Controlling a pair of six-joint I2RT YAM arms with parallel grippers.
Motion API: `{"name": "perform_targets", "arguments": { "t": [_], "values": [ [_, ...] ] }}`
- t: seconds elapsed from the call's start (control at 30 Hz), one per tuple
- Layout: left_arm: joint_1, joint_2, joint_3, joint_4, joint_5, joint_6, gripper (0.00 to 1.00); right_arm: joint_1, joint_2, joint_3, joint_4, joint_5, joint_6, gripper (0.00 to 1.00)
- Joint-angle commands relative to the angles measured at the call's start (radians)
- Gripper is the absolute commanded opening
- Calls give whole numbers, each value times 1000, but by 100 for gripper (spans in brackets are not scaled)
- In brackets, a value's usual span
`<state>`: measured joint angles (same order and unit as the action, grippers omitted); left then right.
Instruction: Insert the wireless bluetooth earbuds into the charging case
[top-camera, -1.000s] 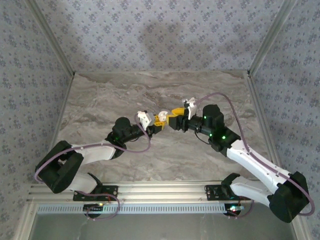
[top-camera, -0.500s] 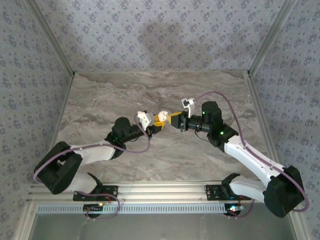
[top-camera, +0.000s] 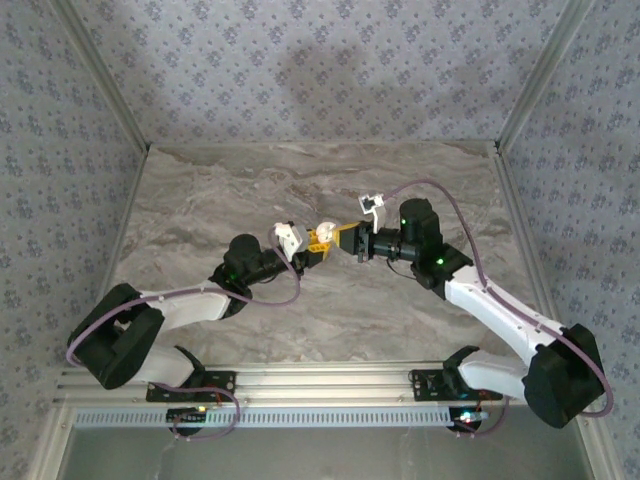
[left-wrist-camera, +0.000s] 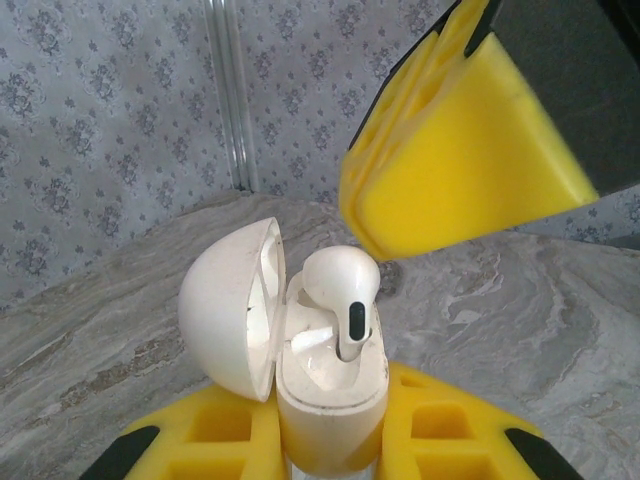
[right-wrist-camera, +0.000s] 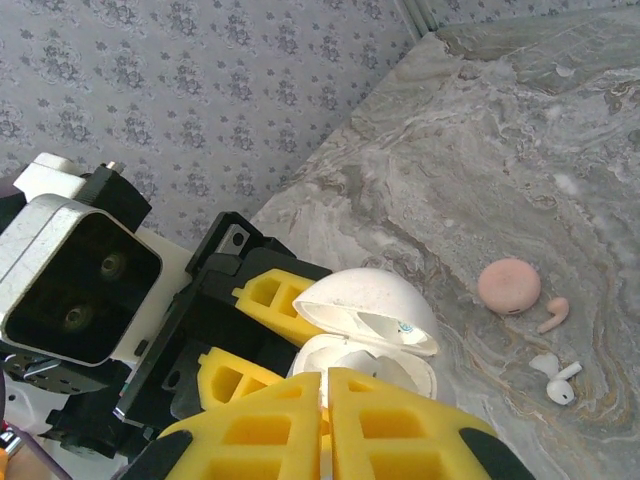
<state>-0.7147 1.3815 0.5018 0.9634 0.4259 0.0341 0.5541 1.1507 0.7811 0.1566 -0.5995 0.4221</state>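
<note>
While the left gripper (left-wrist-camera: 330, 447) stands clamped on the lower body of the charging case (left-wrist-camera: 330, 385), holding it upright clear of the marble table (right-wrist-camera: 480, 150), the case's domed lid (left-wrist-camera: 228, 312) hangs swung open to one side. One white earbud (left-wrist-camera: 343, 287) sits in the case, its rounded head sticking up above the rim and its stem down in a socket; the socket beside it looks vacant, though the view into it is partly blocked. The right gripper (right-wrist-camera: 325, 386) hovers just above the case, its yellow foam-padded jaws pressed together with nothing visible between them, their tips close over the seated earbud; whether they touch it cannot be told. On the table beyond the case, well apart from it, lies a second earbud (right-wrist-camera: 556, 382), white with a short stem, on its side. Near that earbud rest a round pink disc (right-wrist-camera: 510, 286) and, just beside the disc, a small curved pink piece (right-wrist-camera: 553, 316).
</note>
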Motion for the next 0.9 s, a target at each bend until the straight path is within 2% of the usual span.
{"name": "perform_targets", "arguments": {
  "t": [0.0, 0.87],
  "values": [
    [-4, -31, 7, 16, 5, 15, 12, 2, 10, 33, 1, -6, 0, 11],
    [-5, -55, 3, 0, 12, 19, 12, 2, 61, 59, 11, -21, 1, 10]
  ]
}}
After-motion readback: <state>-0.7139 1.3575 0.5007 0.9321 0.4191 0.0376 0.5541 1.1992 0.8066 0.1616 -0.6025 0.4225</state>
